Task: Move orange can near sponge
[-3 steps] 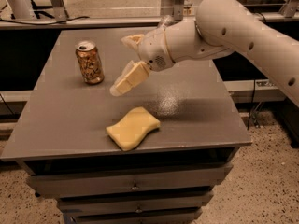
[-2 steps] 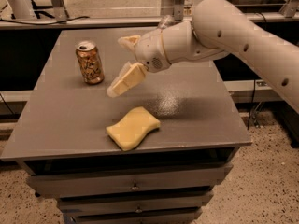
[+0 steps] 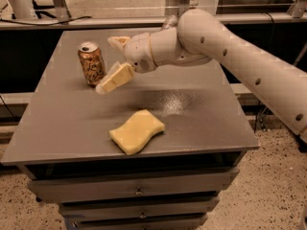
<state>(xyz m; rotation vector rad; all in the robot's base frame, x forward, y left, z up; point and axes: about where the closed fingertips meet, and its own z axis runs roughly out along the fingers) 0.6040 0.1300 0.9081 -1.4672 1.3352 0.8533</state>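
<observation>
The orange can stood upright at the upper left of the grey tabletop, and its pale lettering could not be read. Just right of it hung the gripper, fingers spread apart, holding nothing. Lower centre, near the front edge, the sponge lay flat, well apart from the can. The white arm reached in from the right.

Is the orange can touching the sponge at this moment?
Apart. The camera view shows bare table between the orange can and the sponge; the gripper hovers beside the can.
</observation>
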